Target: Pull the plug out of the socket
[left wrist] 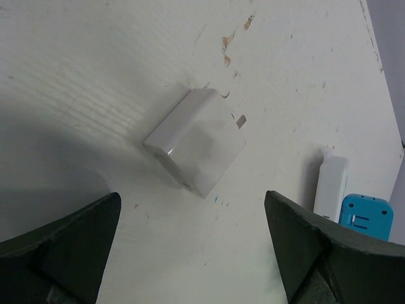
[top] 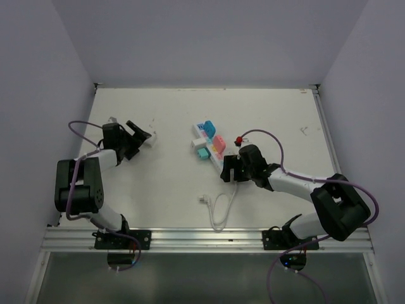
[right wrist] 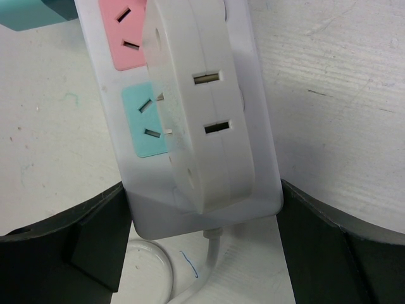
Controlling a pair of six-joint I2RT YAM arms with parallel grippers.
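**Though the plug lies free, either arm could still upset things**

If the left gripper [left wrist: 191, 212] swings sideways instead of rising straight, a finger could clip the plug [left wrist: 195, 142] and skid it across the table [top: 158, 190]. Its jaws stand wide with nothing held; the plug lies between them, touching neither.

The right gripper [right wrist: 202, 190] straddles the near end of the socket [top: 216, 145]. Its fingers sit snug against both long sides as far as we can tell, so we read it as clamped on the strip. Should it lift before letting go, the socket would tilt or drag, and the cord [top: 221, 212] looped toward the near edge could snag.

Plug: small white cube with rounded edges, on its side, one metal prong showing. It lies far left on the table, well apart from the socket.

Socket: mid-table, lying diagonally, with pink and teal faces showing. A white adapter [right wrist: 202, 114] is seated on its near end.
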